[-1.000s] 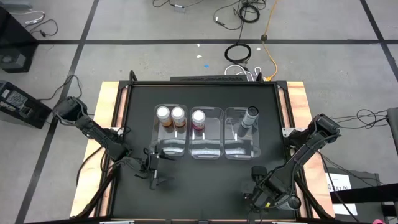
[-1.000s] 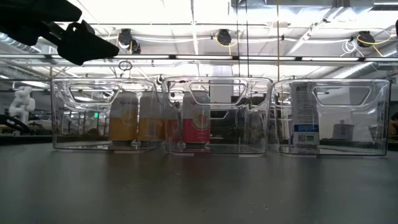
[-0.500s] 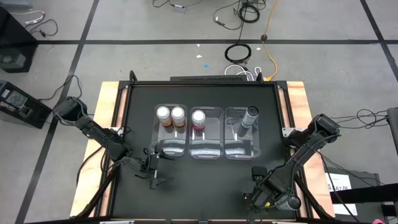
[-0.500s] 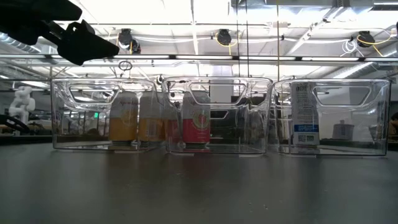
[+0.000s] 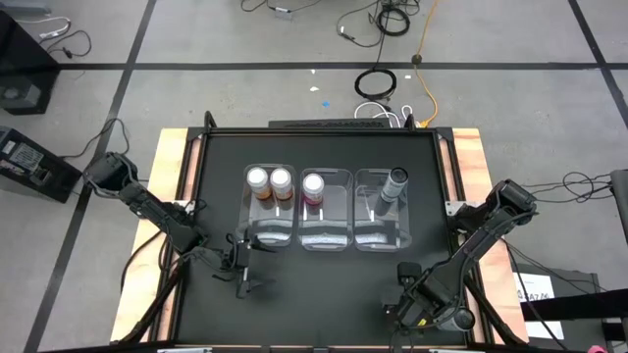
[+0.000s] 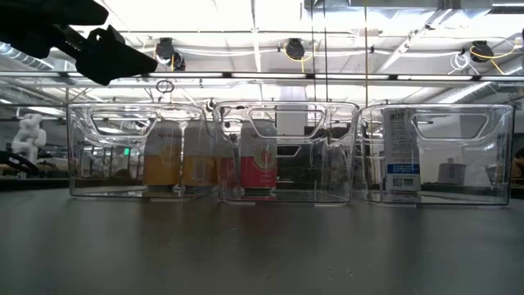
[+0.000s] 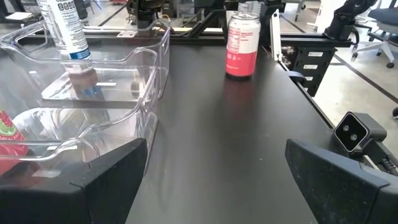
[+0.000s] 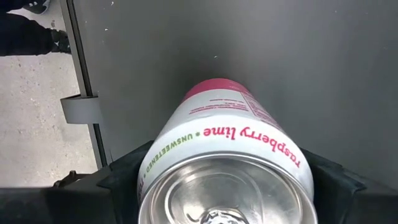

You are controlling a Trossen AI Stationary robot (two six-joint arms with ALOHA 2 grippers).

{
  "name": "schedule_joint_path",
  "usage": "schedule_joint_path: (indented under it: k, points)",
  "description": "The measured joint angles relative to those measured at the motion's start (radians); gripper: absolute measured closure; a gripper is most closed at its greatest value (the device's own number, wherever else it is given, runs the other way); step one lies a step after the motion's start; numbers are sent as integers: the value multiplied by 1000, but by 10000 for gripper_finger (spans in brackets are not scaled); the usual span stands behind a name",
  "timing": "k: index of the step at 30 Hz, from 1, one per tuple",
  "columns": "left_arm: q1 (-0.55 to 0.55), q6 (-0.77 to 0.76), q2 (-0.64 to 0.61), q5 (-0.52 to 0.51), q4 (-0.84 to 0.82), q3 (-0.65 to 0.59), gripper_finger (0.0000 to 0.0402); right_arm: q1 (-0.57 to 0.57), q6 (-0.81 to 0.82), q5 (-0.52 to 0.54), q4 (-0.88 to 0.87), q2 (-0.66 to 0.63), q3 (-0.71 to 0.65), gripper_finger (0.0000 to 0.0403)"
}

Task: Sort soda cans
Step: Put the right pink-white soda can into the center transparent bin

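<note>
Black tabletop (image 8: 186, 37); pink can (image 8: 227, 155) between right pincer (image 8: 227, 186) fingers.

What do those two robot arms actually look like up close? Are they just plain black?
Mostly, yes. Both arms are dark, jointed and slender, with black cables trailing from their bases. The left tool ends in two broad, flat, matte black fingers. The right tool has the same dark fingers. A small yellow marking shows on the right one.

"raspberry lime" in pink and "UNSWEETENED" in green run along the white side of the pink can (image 8: 227, 155) in the right wrist view. Other cans carry print too small to read.
</note>
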Motion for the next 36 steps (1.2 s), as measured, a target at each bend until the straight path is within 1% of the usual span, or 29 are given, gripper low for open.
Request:
schedule_joint_path:
  k: [3,9,14,19,22,25,30,36]
  points:
    - [0,0,0,0,-1,0,11,-1,4,-3,-3,-4,11,108]
    - [0,1,0,0,-2,0,11,-16,21,10,-29,-33,76,109]
    - [0,1,0,5,-2,0,11,-41,13,79,-124,-57,142,109]
    - [0,0,0,22,-2,0,11,-95,-31,165,-212,-75,213,109]
    - [0,-1,0,22,-2,0,11,-151,-54,207,-251,-79,256,109]
    - [0,-24,0,22,-2,0,11,-225,-97,215,-268,-79,283,109]
    - [0,-26,0,27,-1,0,11,-354,-199,214,-254,-79,338,109]
    - [0,-26,0,28,-2,0,11,-504,-340,214,-188,-79,394,109]
